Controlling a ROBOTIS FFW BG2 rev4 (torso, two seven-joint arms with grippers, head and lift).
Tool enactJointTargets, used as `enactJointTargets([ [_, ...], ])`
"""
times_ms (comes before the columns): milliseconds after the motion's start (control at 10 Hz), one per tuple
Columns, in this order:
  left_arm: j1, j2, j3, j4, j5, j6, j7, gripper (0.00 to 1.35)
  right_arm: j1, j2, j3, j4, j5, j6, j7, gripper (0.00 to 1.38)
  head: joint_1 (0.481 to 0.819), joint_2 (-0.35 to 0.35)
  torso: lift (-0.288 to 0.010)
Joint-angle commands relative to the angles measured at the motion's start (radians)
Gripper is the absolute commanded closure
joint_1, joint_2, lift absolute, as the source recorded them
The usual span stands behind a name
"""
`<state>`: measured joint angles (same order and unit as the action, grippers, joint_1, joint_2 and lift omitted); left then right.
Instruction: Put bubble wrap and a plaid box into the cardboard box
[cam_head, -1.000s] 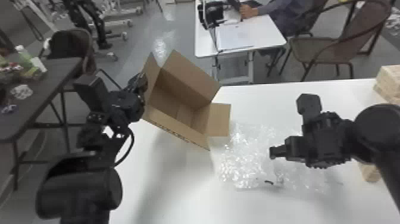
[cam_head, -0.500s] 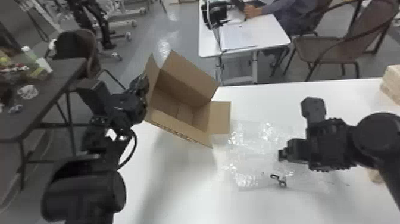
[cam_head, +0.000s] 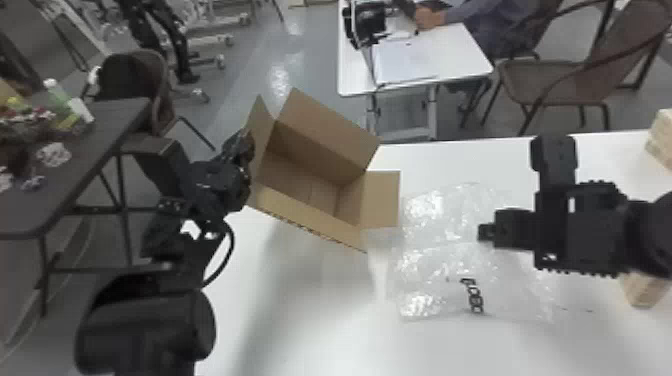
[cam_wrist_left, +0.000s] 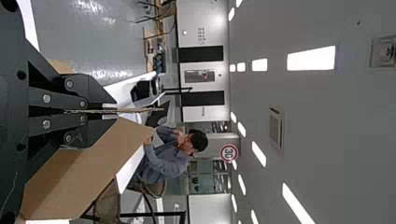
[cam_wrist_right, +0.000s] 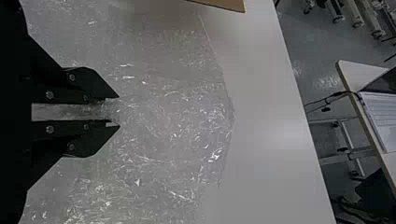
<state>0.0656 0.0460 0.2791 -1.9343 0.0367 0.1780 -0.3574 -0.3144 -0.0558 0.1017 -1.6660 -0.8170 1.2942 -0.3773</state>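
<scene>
While my left gripper (cam_wrist_left: 116, 111) pinches a flap of the tilted cardboard box (cam_head: 310, 195), I judge the step in hand to be picking up the bubble wrap (cam_head: 435, 260). It lies spread on the white desk (cam_head: 310, 325), beside the open box. My right gripper (cam_wrist_right: 119, 111) is over it, fingers closed on a fold; next I need to carry it across. A tan item (cam_head: 645, 290) near the right arm may be the plaid box; I can't tell. Beyond are grey floor (cam_head: 250, 110) and a brown chair (cam_head: 550, 82).
</scene>
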Motion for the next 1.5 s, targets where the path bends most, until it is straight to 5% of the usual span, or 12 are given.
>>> enactJointTargets([
  [0,0.002,0.0,0.0,0.0,0.0,-0.002,0.0,1.22,0.031,-0.001,-0.039,-0.11,-0.004,0.014,0.0,1.05,0.691,0.245,-0.107],
  [200,0.005,-0.005,0.005,-0.002,0.002,-0.005,0.0,1.22,0.064,-0.013,-0.122,-0.25,-0.044,0.069,-0.002,1.05,0.673,0.236,-0.107],
  [500,0.008,-0.011,0.011,-0.002,0.005,-0.009,0.0,1.22,0.109,-0.03,-0.234,-0.422,-0.194,0.094,-0.129,1.05,0.643,0.191,-0.107],
  [1000,0.003,-0.02,-0.005,0.003,-0.014,-0.002,0.002,1.22,0.034,-0.067,-0.241,-0.506,-0.363,0.063,-0.087,1.05,0.577,0.189,-0.107],
  [1100,0.002,-0.021,-0.008,0.005,-0.017,0.0,0.002,1.22,0.018,-0.073,-0.215,-0.489,-0.343,0.033,-0.002,1.05,0.569,0.193,-0.107],
  [1200,0.002,-0.021,-0.008,0.006,-0.017,0.002,0.002,1.22,0.0,-0.079,-0.165,-0.462,-0.221,-0.021,0.178,1.05,0.555,0.206,-0.107],
  [1400,-0.003,-0.02,-0.012,0.006,-0.017,0.002,0.002,1.22,-0.068,-0.078,-0.04,-0.281,0.098,-0.168,0.649,1.05,0.527,0.257,-0.107],
])
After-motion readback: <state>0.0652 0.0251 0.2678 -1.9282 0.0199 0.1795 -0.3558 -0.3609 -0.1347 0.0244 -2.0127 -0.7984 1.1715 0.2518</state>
